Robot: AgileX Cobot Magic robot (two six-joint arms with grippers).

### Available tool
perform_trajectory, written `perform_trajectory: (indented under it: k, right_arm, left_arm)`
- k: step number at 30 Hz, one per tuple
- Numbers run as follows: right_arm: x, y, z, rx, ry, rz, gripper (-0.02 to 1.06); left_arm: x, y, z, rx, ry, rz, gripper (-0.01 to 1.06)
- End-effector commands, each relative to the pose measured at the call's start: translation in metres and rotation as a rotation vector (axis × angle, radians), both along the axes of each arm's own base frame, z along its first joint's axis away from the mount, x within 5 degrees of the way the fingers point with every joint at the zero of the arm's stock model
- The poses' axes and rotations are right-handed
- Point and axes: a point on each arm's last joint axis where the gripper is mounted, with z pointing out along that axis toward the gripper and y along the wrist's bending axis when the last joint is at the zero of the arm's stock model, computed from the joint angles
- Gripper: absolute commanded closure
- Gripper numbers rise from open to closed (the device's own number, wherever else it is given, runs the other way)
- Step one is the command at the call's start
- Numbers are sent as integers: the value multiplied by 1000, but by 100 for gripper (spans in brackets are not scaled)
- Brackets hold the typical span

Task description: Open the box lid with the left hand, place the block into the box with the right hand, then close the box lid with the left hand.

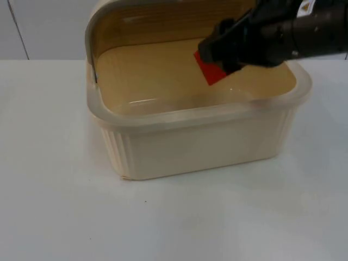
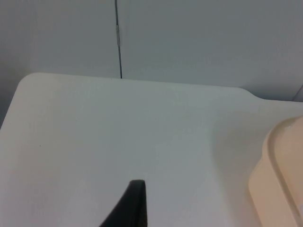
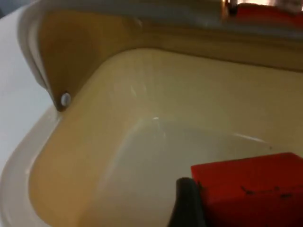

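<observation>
Top view: cream box (image 1: 196, 147) sits on the white table (image 1: 54, 206), lid (image 1: 141, 22) swung up and standing open at the box's 12 o'clock side, hinged at the back. A small hinge pin is visible at the lid's corner, about 9 o'clock of the box opening.

Right arm (image 1: 293, 32) enters from about 2 o'clock and reaches down and across over the open box. Right gripper (image 1: 220, 62) hangs above the box interior, toward the 1 o'clock part of the opening, fingers clamped on the red block (image 1: 209, 70). The block pokes out beneath the gripper, tilted, held clear of the box floor and inside the rim outline.

Right wrist view: red block (image 3: 251, 189) sits against the black fingertip (image 3: 187, 203), with the box's pale inner floor (image 3: 142, 170) below and the raised lid's (image 3: 142, 23) inner face beyond. Hinge pin (image 3: 65, 99) shows at the lid corner.

Left wrist view: left gripper's one black fingertip (image 2: 132, 203) hovers over bare table (image 2: 118, 132), with a cream edge of the box (image 2: 279, 175) off at 3 o'clock, apart from the fingertip. Whether its fingers are apart or together I cannot tell. Grey partition wall (image 2: 189, 42) stands behind the table edge.
</observation>
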Motion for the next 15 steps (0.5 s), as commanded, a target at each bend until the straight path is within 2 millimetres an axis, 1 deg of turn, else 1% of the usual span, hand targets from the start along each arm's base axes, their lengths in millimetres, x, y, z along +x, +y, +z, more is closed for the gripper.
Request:
perform_trajectory:
  k: [1,2,3,7,9,11,13,14,15]
  right_arm:
    - [5,4,-5,19,-33,-10,105]
    - [7,5,-11,19,-34,-14,105]
    - [7,5,-11,19,-34,-14,105]
    - [14,7,-25,45,-29,-54,105]
    - [15,8,-27,47,-23,-58,104]
    - [16,9,-30,40,-12,-57,99]
    - [16,9,-30,40,-19,-56,88]
    - [16,9,-30,40,-19,-56,88]
    - [16,9,-29,43,-25,-57,80]
  left_arm:
    - [-2,0,0,-6,-5,3,1]
    - [-2,0,0,-6,-5,3,1]
    - [-2,0,0,-6,-5,3,1]
    - [-2,0,0,-4,-5,3,1]
    - [-2,0,0,-4,-5,3,1]
    - [-2,0,0,-4,-5,3,1]
    - [-2,0,0,-4,-5,3,1]
    - [-2,0,0,-4,-5,3,1]
    - [-2,0,0,-4,-5,3,1]
